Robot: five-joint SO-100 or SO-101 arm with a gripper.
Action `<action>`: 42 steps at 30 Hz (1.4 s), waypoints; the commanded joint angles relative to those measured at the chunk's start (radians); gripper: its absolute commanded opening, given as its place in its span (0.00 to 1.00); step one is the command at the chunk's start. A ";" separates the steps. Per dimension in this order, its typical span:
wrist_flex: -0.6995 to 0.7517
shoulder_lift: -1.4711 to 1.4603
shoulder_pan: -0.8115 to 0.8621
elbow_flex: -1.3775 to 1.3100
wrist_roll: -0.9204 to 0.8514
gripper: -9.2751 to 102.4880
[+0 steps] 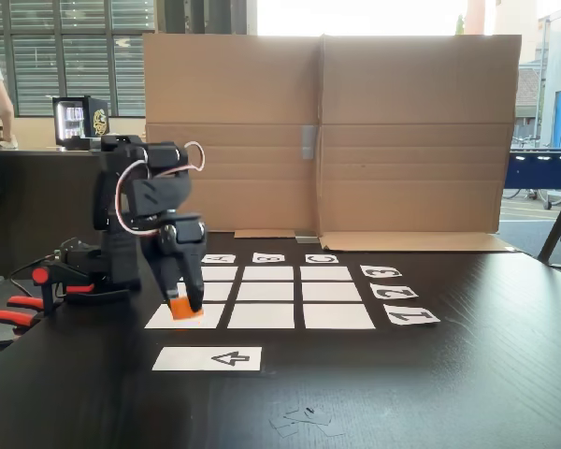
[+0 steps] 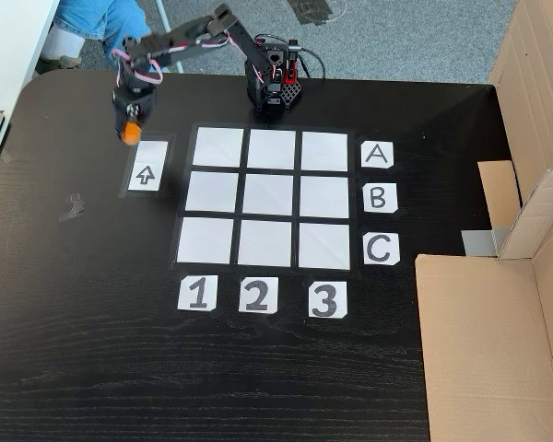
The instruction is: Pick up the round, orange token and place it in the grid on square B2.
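My gripper (image 1: 183,301) is shut on the small orange token (image 1: 181,309), which hangs in the air between the black fingers, clear of the table. In the fixed view from above, the gripper (image 2: 129,127) and token (image 2: 129,133) sit just past the far end of the white arrow strip (image 2: 146,174), left of the grid (image 2: 217,147). The grid is nine white paper cells in three rows. Square B2 (image 2: 271,197) is the centre cell, bare, also seen from the front as square B2 (image 1: 267,291). The grid (image 1: 338,316) lies right of the gripper in the front fixed view.
Letter labels A, B, C (image 2: 377,197) and number labels 1, 2, 3 (image 2: 257,295) edge the grid. A tall cardboard wall (image 1: 327,131) stands behind the table. Red-handled clamps (image 1: 19,309) hold the arm base (image 2: 275,87). A person (image 2: 97,20) stands past the far table edge.
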 commanded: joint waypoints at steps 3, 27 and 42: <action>0.015 0.414 -0.031 0.175 -0.054 0.08; 0.114 0.896 -0.641 0.482 -0.066 0.08; 0.107 0.670 -0.877 0.488 0.048 0.08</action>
